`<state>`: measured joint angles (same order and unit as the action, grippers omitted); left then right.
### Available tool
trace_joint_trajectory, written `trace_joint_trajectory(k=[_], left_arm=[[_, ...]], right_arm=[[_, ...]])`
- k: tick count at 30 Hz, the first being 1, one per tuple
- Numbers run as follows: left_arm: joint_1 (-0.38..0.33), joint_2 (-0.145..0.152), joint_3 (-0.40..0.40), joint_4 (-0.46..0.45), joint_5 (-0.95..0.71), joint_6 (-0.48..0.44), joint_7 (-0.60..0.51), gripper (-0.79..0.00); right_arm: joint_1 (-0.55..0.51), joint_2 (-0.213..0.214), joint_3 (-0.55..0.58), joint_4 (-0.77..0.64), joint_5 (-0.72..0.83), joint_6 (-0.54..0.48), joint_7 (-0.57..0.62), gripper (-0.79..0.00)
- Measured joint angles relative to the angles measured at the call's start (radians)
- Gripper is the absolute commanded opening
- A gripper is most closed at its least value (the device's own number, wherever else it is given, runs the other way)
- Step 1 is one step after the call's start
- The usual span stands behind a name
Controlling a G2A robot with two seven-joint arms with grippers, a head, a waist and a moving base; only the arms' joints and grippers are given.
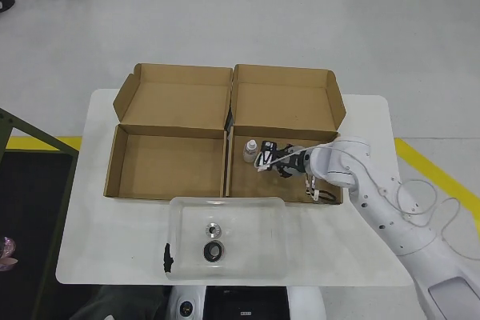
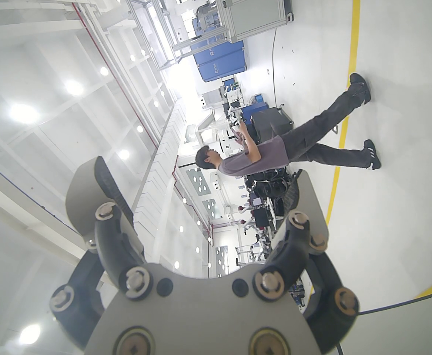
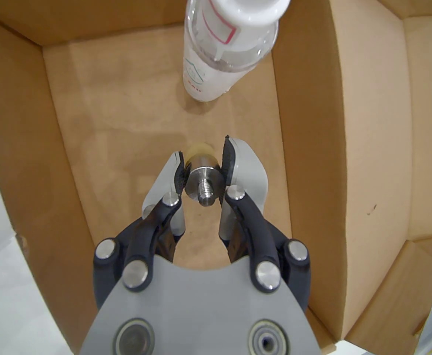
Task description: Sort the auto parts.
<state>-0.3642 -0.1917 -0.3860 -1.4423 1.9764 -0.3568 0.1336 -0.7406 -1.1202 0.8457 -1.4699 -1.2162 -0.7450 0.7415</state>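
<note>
My right gripper (image 3: 203, 164) (image 1: 266, 159) hangs above the right cardboard box (image 1: 244, 182), shut on a small metal threaded part (image 3: 200, 183) with a yellowish end. A clear bottle with a white cap (image 3: 227, 34) (image 1: 250, 150) stands upright on the box floor just beyond the held part. In the clear plastic tray (image 1: 256, 210) at the table's front lie a black ring-shaped part (image 1: 214, 252) and a small silver round part (image 1: 214, 232). My left gripper (image 2: 197, 190) is open, points sideways across the room, and holds nothing.
An empty left cardboard box (image 1: 166, 166) stands beside the right one, both with lids folded back. A small black part (image 1: 168, 259) lies at the tray's left edge. The white table (image 1: 368, 232) has bare room at the right.
</note>
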Motion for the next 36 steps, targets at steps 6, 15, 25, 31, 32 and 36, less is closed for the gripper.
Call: trace_joint_trajectory(k=[6,15,25,31,32,36], left_arm=[[0.000,0.000,0.000,0.000,0.000,0.000,0.000,0.000],[0.000,0.000,0.000,0.000,0.000,0.000,0.000,0.000],[0.000,0.000,0.000,0.000,0.000,0.000,0.000,0.000],[0.000,0.000,0.000,0.000,0.000,0.000,0.000,0.000],[0.000,0.000,0.000,0.000,0.000,0.000,0.000,0.000],[0.000,0.000,0.000,0.000,0.000,0.000,0.000,0.000]], right_arm=[[0.020,-0.013,-0.031,0.037,-0.019,0.021,0.006,-0.560],[0.013,-0.012,-0.009,0.004,-0.001,0.031,-0.011,-0.434],[-0.125,0.036,0.145,-0.208,0.032,0.002,-0.057,-0.419],[-0.246,0.061,0.224,-0.371,0.032,-0.012,-0.093,-0.419],[-0.266,0.064,0.231,-0.399,0.033,-0.016,-0.108,-0.419],[-0.320,0.069,0.228,-0.473,0.031,-0.032,-0.156,-0.425]])
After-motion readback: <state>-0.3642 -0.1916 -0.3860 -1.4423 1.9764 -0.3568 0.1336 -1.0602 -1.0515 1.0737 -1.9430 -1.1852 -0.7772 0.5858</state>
